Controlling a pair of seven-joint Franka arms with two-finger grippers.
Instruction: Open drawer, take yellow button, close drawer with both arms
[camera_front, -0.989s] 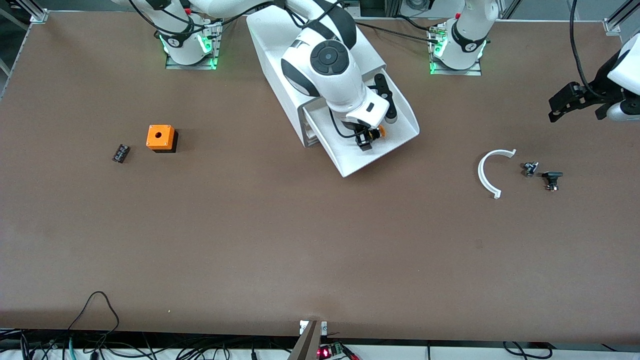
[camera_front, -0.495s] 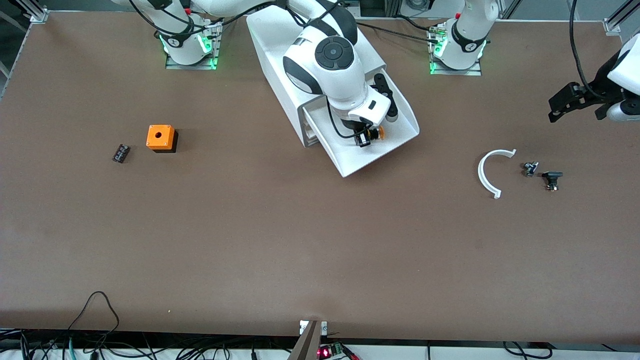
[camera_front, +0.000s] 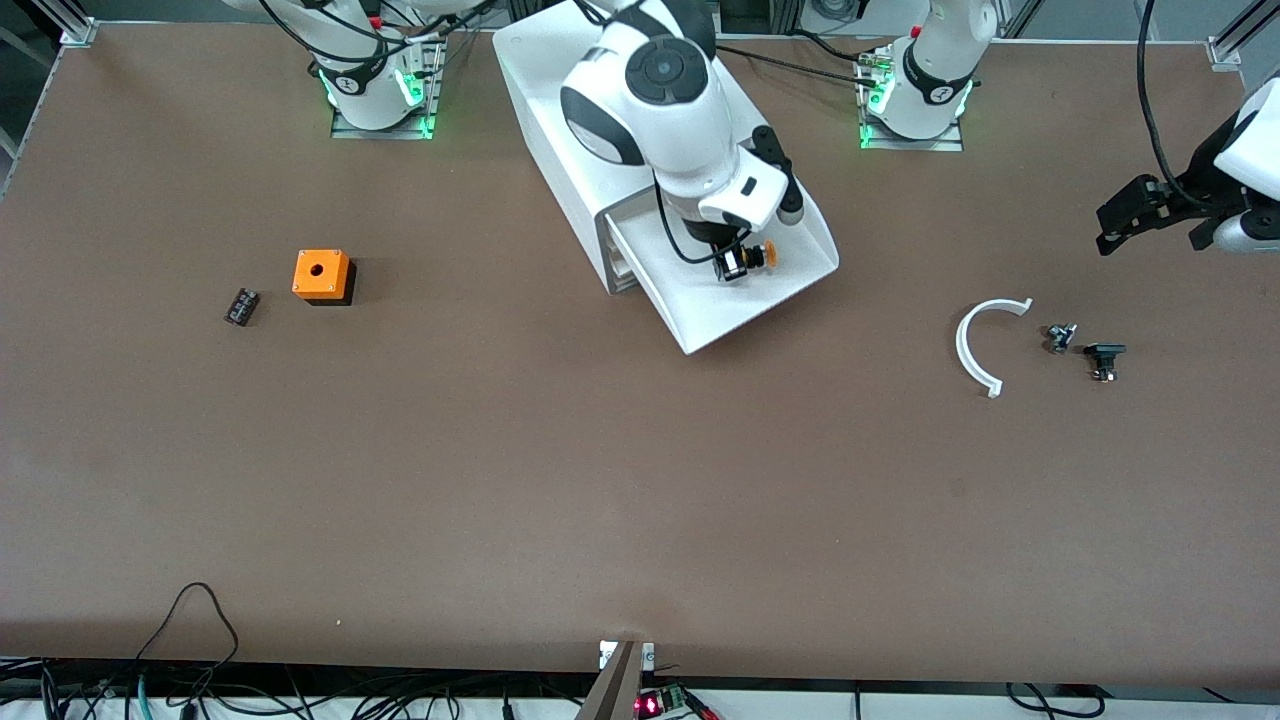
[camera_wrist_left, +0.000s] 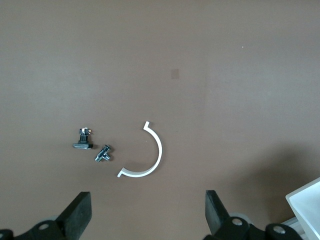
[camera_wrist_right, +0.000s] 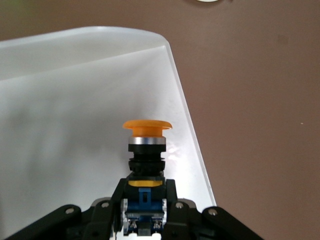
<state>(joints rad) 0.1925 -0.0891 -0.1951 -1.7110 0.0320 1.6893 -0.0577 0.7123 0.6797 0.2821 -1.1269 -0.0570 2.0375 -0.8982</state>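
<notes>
From the front, found the drawer (camera_front: 795, 272) pulled out of the white cabinet (camera_front: 545, 80), toward the camera. Saw the right pincer (camera_front: 735, 264) over the drawer, clenched on the button (camera_front: 760, 256), orange cap pointing toward the left arm's end of the table (camera_front: 600, 480). Noted the left pincer (camera_front: 1125, 215) waiting over that end of the table, above a white arc (camera_front: 975, 345) and two small dark parts (camera_front: 1085, 345).

In the left wrist view, found the left pincer (camera_wrist_left: 145, 212) released, holding nothing, its fingers (camera_wrist_left: 80, 212) spread wide over the arc (camera_wrist_left: 152, 157).

In the right wrist view, saw the right pincer (camera_wrist_right: 145, 207) clamped on the blue-and-black body of the button (camera_wrist_right: 146, 142), with the drawer (camera_wrist_right: 70, 100) beneath.

Judged the take-button step to be in hand. Next, probably: carrying the button clear of the raised sides, then pushing the drawer shut.
</notes>
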